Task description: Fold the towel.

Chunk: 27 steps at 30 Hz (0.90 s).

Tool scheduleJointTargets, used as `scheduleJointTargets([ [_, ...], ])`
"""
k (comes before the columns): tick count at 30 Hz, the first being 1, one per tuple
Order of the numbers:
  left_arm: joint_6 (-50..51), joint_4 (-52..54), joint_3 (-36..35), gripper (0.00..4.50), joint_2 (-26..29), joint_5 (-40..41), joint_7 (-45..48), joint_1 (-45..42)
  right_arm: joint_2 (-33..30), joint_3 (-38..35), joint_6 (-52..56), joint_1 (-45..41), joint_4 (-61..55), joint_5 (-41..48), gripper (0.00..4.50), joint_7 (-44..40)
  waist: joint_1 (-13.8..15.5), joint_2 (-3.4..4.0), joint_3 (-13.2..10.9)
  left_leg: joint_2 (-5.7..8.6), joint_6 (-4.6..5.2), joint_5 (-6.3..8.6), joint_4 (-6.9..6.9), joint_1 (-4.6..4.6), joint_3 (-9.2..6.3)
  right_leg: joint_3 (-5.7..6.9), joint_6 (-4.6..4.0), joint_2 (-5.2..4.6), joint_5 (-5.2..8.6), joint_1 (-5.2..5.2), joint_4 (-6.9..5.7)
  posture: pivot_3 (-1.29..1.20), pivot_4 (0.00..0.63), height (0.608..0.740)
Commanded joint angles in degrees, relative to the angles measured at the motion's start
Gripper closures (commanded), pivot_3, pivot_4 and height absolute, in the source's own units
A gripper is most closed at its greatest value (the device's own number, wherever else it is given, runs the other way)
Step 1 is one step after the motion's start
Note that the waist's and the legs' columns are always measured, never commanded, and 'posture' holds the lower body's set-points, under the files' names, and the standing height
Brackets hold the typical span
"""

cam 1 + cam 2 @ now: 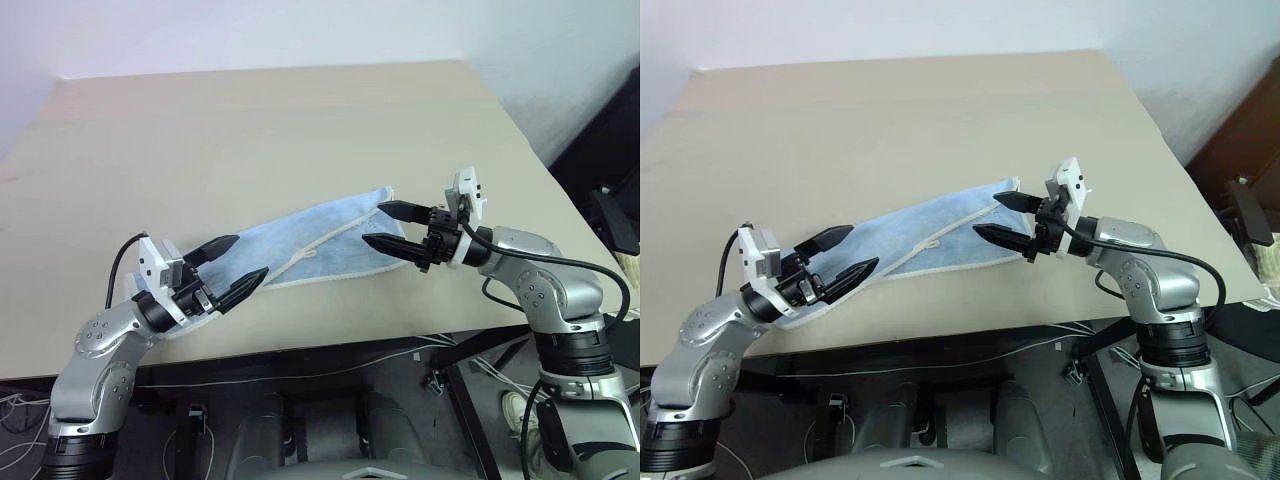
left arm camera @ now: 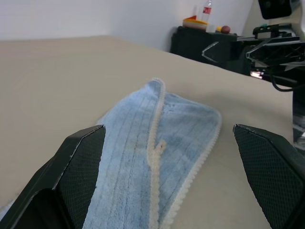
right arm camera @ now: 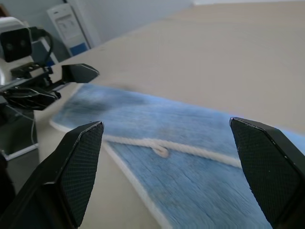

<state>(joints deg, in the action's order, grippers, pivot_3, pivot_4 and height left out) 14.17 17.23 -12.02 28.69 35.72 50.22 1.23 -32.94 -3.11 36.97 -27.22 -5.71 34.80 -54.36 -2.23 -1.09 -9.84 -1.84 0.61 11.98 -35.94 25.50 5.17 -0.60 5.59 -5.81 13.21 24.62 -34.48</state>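
Observation:
The light-blue towel (image 1: 310, 245) lies on the beige table (image 1: 250, 130), folded along its length, with a whitish hem (image 2: 155, 157) running down its middle. It stretches diagonally from near the front edge toward the right. My left gripper (image 1: 245, 258) hovers open over the towel's near-left end, nothing between its fingers. My right gripper (image 1: 374, 224) hovers open at the far-right end, also holding nothing. The two grippers point toward each other along the cloth. The right wrist view shows the towel (image 3: 190, 157) and the left gripper (image 3: 52, 86) beyond it.
The table's front edge (image 1: 330, 345) runs just below the towel, with cables and dark equipment underneath. A dark cabinet (image 2: 209, 43) stands beyond the table's right side. Bare tabletop stretches behind the towel.

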Motion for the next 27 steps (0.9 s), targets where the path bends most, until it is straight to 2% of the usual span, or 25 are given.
scheduleJointTargets([
  [1,-1.22,1.31,1.58,0.0,-1.07,-0.09,0.16,-0.58,-2.41,-0.79,-1.92,-1.41,0.24,-1.69,0.05,-0.74,0.0,0.0,0.0,0.0,0.0,0.0,0.0,0.0,0.0,0.0,0.0,0.0,0.0,0.0,0.01,0.0,0.15,0.74],
  [7,-1.71,0.56,4.6,0.0,-3.27,-1.64,-0.53,-2.59,-4.2,0.79,-2.94,-5.2,4.55,-6.31,0.05,-0.03,-0.03,0.01,0.0,0.0,0.01,0.0,-0.03,-0.01,-0.01,0.03,-0.03,0.02,-0.03,-0.05,0.06,0.0,0.15,0.74],
  [13,-1.78,-0.02,3.63,0.0,-2.32,-1.21,0.18,-3.43,-4.33,7.95,-7.65,-12.79,16.08,-16.15,0.05,-0.9,-0.21,0.01,0.0,-0.01,0.04,-0.01,-0.03,-0.01,-0.01,0.03,-0.03,0.15,-0.03,-0.06,0.08,0.0,0.15,0.74],
  [16,-1.69,0.26,3.28,0.0,-1.67,-1.27,0.18,-2.7,-3.35,9.72,-11.28,-16.52,23.18,-20.47,0.05,0.45,-0.2,0.01,0.0,0.0,0.15,-0.08,-0.03,0.01,0.01,0.03,-0.03,0.17,-0.03,-0.05,0.1,0.0,0.15,0.74],
  [20,-2.95,-0.33,1.38,0.0,-0.63,-2.05,-0.46,-1.38,1.28,12.76,-20.41,-25.55,39.46,-28.28,0.05,5.06,-0.52,0.02,0.0,0.0,0.15,-0.08,-0.05,-0.01,0.04,0.0,-0.03,0.19,-0.05,-0.04,0.07,0.0,0.15,0.74],
  [27,-3.41,1.22,0.56,0.0,-0.77,-2.19,-1.8,0.18,3.81,16.23,-34.67,-35.4,60.83,-37.9,0.05,7.95,-0.33,0.03,-0.01,0.05,0.12,-0.03,-0.02,0.09,0.03,0.05,-0.03,0.15,-0.05,-0.03,0.13,0.0,0.15,0.74],
])
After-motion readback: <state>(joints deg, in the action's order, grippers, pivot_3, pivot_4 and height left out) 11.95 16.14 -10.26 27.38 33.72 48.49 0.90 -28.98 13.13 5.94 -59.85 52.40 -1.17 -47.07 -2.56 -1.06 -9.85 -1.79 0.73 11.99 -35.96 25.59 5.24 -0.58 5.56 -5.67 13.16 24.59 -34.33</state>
